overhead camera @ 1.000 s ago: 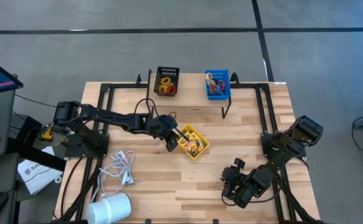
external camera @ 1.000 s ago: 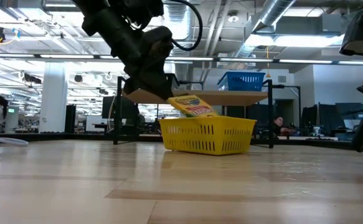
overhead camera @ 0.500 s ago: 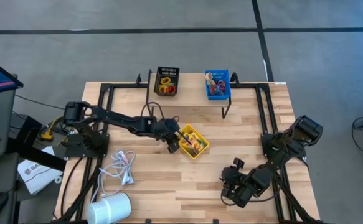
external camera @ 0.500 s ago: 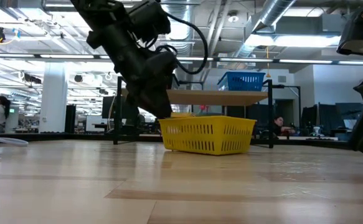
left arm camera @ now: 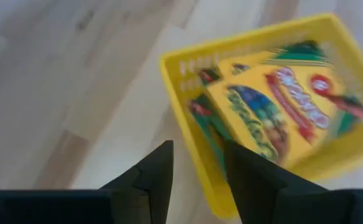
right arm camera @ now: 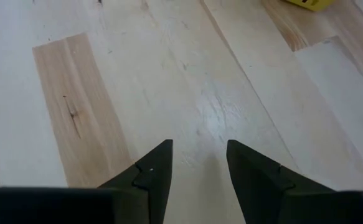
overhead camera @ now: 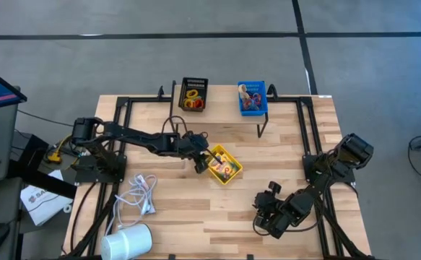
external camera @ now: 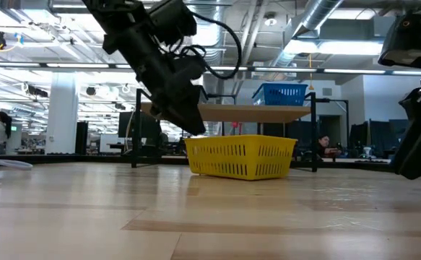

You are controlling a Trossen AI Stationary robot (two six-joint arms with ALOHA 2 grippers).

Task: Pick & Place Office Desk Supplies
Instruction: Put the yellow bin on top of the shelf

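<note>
**Left gripper over the yellow bin, jaws apart and empty**

Seen from above, a pale wooden surface sits on a grey floor, with a black frame running along its left, far and right edges. The near middle of the wood is bare, giving open room between the two arms. At the near left corner lie a white cable and a white cylinder, close to the edge.

Three bins stand in view, the black and blue ones on a raised shelf. The black bin is at the far edge, left of centre, and holds yellow and red rings. The blue bin is just to its right along the same edge, with mixed coloured items too small to tell. The yellow bin sits near the centre, turned at an angle, well apart from the other two. It holds yellow-and-green crayon boxes, lying flat inside.

The left gripper reaches in from the left and hangs at the yellow bin's left rim. In the left wrist view its jaws stand apart with nothing between them; the bin's rim shows just beyond the fingertips.

The right gripper waits low over bare wood near the right front. Its jaws are apart and hold nothing.
</note>
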